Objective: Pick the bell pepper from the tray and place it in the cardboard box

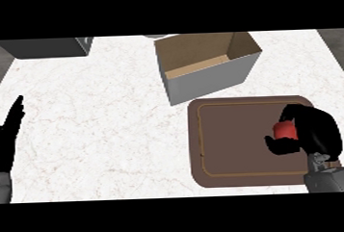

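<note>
A red bell pepper sits over the right part of the brown tray. My right hand is curled round it, fingers above and thumb below, so only part of the pepper shows. Whether the pepper still touches the tray I cannot tell. The open cardboard box stands just behind the tray, its inside brown and its outer walls grey. My left hand rests open at the left edge, fingers pointing up, far from the tray.
The white marble counter spreads left of the tray and box. A dark grey object lies at the back left corner. Dark floor shows past the counter's far right edge.
</note>
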Available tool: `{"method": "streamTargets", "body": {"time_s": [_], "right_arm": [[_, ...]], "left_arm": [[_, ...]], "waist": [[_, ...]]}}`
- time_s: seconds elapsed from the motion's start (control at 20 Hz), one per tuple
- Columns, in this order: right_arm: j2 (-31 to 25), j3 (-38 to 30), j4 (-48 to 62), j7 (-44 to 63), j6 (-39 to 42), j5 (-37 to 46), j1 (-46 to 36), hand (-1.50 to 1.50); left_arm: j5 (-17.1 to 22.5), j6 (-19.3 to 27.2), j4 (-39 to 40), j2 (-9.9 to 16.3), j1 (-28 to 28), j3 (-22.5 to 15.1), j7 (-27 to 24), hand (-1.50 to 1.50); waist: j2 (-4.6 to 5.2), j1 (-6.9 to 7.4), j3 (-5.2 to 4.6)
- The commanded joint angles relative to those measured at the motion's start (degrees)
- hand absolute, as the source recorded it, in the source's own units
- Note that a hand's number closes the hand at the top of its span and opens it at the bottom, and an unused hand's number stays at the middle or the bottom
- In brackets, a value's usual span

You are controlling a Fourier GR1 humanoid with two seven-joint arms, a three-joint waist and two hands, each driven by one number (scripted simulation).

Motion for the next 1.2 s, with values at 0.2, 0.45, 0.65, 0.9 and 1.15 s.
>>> {"method": "streamTargets", "body": {"time_s": [0.2, 0.45, 0.65, 0.9, 1.15], "right_arm": [[-4.4, -3.9, -17.6, -0.3, -2.5, 1.7, 1.0, 1.5], [-2.5, -0.5, -20.8, -0.4, 0.3, 3.5, -4.4, 1.5], [1.3, 1.2, -19.7, 1.4, 5.3, 0.9, -12.0, 1.5], [6.3, -3.5, -6.0, 0.5, 1.3, -2.9, -25.4, 1.5], [10.7, -5.6, 3.7, 3.8, -1.5, -2.4, -35.7, 1.5]], "left_arm": [[0.1, -1.0, 3.6, 1.0, -1.5, 1.7, -2.4, 0.0], [-1.3, -0.5, 0.0, -1.3, 0.5, -0.3, -1.2, 0.0], [-2.9, 1.3, -1.0, -2.1, -0.3, -0.3, 0.2, 0.0], [-2.1, -0.3, 1.1, -0.9, -2.3, 1.1, -0.5, 0.0], [-2.4, -1.2, 1.4, -1.6, -2.3, 0.4, -0.4, 0.0]], "waist": [[0.01, -0.18, -0.02], [0.15, 0.77, 0.02], [0.18, 0.96, 0.02], [0.4, 1.47, 0.03], [0.32, 1.39, 0.03]]}}
